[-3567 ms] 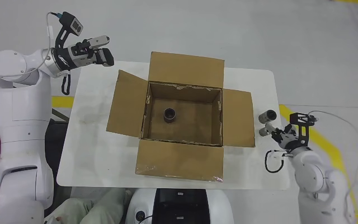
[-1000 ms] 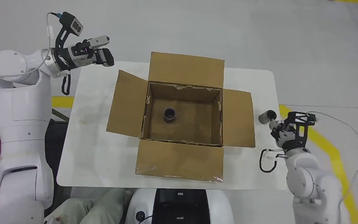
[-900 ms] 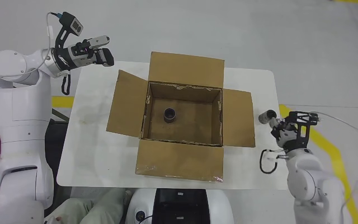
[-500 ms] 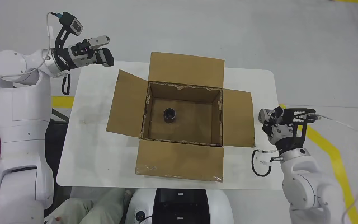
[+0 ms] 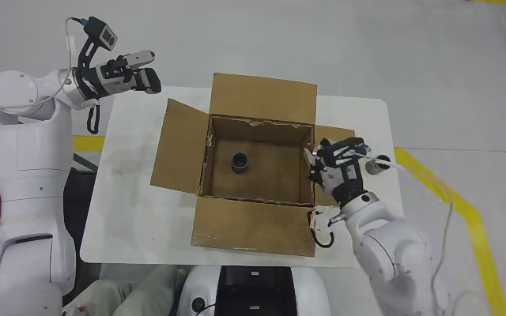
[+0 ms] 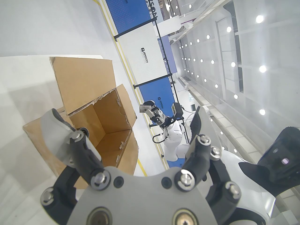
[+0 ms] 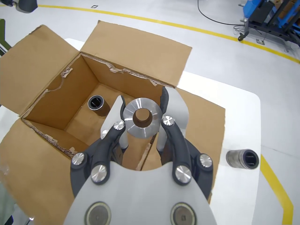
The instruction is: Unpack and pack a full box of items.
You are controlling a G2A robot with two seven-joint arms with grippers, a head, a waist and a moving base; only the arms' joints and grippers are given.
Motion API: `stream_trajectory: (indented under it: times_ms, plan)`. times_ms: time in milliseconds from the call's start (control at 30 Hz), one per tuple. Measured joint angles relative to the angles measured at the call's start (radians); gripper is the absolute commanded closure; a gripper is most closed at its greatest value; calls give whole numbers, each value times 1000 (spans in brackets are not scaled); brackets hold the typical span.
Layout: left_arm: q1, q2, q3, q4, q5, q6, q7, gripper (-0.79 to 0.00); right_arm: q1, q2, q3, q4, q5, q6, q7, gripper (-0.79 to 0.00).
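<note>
Left gripper (image 5: 149, 69), jaws apart, hangs off the far left corner of the table (image 5: 134, 197). Mid-table: cardboard box (image 5: 265, 95), flaps splayed, one upright cylinder (image 5: 241, 162) on its floor, left of centre. Right gripper (image 5: 318, 160) clamped on a held cylinder (image 7: 150, 129) over the box's right edge. Loose cylinder (image 7: 242, 159) lies on the table, just beyond the right flap.

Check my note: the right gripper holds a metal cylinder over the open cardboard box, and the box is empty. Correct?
The box is not empty: the right wrist view shows a dark cylinder standing on its floor. The right gripper does hold a metal cylinder over the open cardboard box.
</note>
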Motion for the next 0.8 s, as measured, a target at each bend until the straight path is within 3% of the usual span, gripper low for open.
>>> stream_trajectory:
  times_ms: [367,800]
  plan:
    - [0,0,0,0,0,0,0,-785,206,-30,-173,166,-7,18,109,0]
    - [0,0,0,0,0,0,0,-785,376,-70,-267,434,62,83,128,0]
